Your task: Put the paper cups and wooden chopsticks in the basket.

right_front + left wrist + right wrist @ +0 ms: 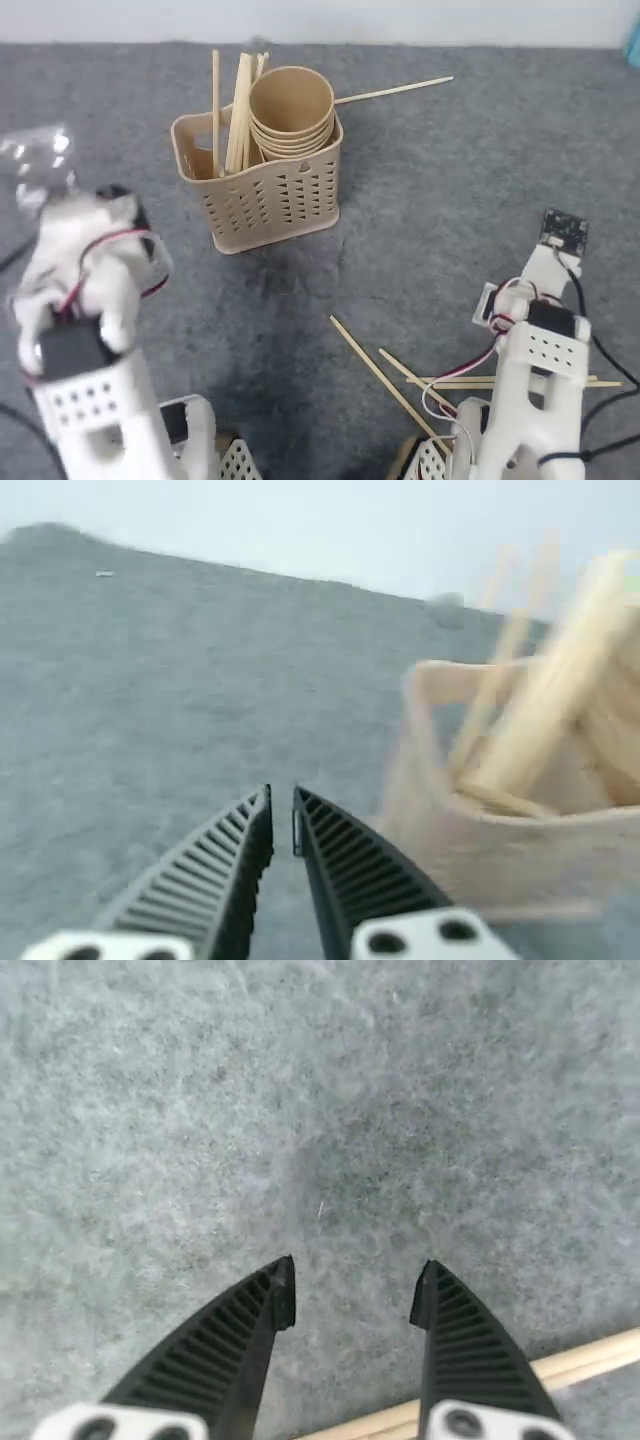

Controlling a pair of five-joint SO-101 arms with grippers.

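A beige slotted basket (pixel 265 200) stands at the back middle of the grey table. It holds a stack of paper cups (pixel 292 110) and several upright wooden chopsticks (pixel 238 110). One chopstick (pixel 395 91) lies behind the basket to its right. More loose chopsticks (pixel 385 378) lie near the front, beside the right arm (pixel 535 345). My right gripper (pixel 357 1265) is open over bare table, with a chopstick (pixel 585 1360) just behind its fingers. My left gripper (pixel 282 795) is part open and empty, well above the table beside the basket (pixel 500 830). The left arm (pixel 85 270) stands at the front left.
The grey felt-like table surface (pixel 450 190) runs wide around the basket. A pale wall edges the far side. Both arm bases occupy the front edge.
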